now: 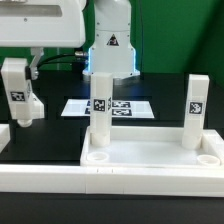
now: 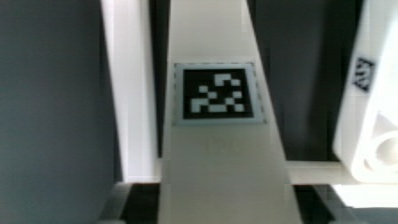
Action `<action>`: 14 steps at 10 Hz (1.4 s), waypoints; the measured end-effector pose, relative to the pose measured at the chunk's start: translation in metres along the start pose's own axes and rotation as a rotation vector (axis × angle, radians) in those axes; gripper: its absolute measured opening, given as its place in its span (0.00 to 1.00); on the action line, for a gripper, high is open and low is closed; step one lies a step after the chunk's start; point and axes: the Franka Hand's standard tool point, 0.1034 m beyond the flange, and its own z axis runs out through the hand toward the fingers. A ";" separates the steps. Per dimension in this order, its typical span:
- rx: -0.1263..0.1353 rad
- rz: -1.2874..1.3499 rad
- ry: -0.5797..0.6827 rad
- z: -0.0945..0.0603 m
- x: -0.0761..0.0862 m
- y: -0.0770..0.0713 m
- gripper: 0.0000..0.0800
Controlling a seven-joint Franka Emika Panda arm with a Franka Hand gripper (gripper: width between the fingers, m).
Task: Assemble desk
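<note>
While two legs (image 1: 100,108) stood in the tabletop (image 1: 150,160), the gripper held a third leg (image 1: 18,95), unfitted, beside it.

The arm (image 1: 40,22) is white with rounded casings, dark grey underneath, at the frame's upper left. A black cable (image 1: 47,60) hangs below it. Its base (image 1: 110,28), top centre, bears a black triangular sticker (image 1: 112,42) above a blue band (image 1: 97,72).
</note>
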 end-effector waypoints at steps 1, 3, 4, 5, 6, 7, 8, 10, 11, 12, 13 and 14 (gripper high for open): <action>-0.020 0.001 0.031 -0.001 0.003 0.002 0.36; -0.004 0.029 0.048 -0.010 0.024 -0.021 0.36; 0.010 0.041 0.050 -0.015 0.037 -0.033 0.36; 0.014 0.036 0.069 -0.020 0.049 -0.046 0.36; 0.017 0.047 0.070 -0.020 0.051 -0.057 0.36; 0.017 0.038 0.068 -0.020 0.051 -0.056 0.36; 0.017 0.040 0.068 -0.020 0.050 -0.055 0.36; 0.018 0.041 0.069 -0.020 0.051 -0.057 0.36; 0.027 0.040 0.081 -0.024 0.059 -0.074 0.36; 0.027 0.003 0.111 -0.026 0.073 -0.096 0.36; 0.040 0.023 0.109 -0.027 0.082 -0.110 0.36; 0.051 0.067 0.118 -0.030 0.088 -0.125 0.36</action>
